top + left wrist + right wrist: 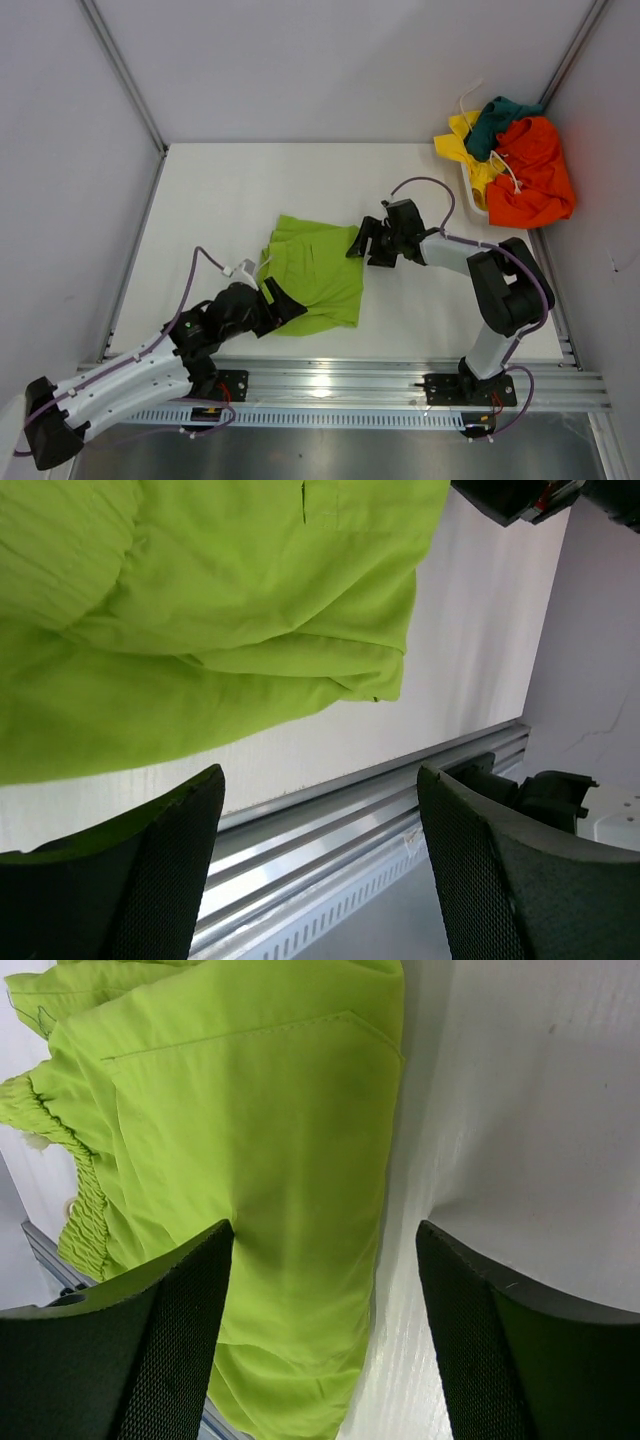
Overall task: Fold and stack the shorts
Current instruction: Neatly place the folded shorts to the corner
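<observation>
Lime green cloth is met at both grippers. Starting from the right gripper point(358, 243): it is spread open at the upper right corner of the lime green shorts point(318, 272). In the right wrist view the hemmed edge is seen running between the fingers point(160, 1340), and nothing is clamped. The left gripper point(283, 306) is also open and is placed at the lower left edge of the same pair. In its wrist view the cloth lies up-frame, with bare table point(230, 190) between the pads.

The two grippers are thus set on opposite corners, the right one clearly nearer. The long axis is judged to run roughly top to bottom of the overhead frame. The elastic waist and white drawstring point(243, 268) are on the left side.

The pair is laid mostly flat at frame centre, rumpled along the lower edge, and the fold is judged not finished.

At upper right, well apart, the orange pair point(535, 175), yellow pair point(460, 140) and teal pair point(497, 120) are heaped in the white basket point(468, 187), unfolded.
</observation>
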Controlling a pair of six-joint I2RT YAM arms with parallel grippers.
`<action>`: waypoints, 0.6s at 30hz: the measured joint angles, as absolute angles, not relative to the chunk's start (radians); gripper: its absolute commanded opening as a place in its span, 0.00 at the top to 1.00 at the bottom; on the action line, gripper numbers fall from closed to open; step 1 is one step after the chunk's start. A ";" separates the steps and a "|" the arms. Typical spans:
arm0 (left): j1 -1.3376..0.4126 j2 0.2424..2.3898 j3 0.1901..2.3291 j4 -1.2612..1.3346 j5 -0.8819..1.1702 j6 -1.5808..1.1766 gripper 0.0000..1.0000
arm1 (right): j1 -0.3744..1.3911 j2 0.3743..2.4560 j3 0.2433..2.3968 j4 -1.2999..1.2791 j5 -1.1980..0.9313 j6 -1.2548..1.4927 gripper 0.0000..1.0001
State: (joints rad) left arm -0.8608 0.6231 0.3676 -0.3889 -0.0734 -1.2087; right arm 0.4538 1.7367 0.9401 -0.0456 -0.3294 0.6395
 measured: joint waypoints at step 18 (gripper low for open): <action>-0.960 0.907 0.435 -0.472 -0.216 -1.557 0.15 | 0.454 1.718 0.920 0.024 -0.326 0.680 0.26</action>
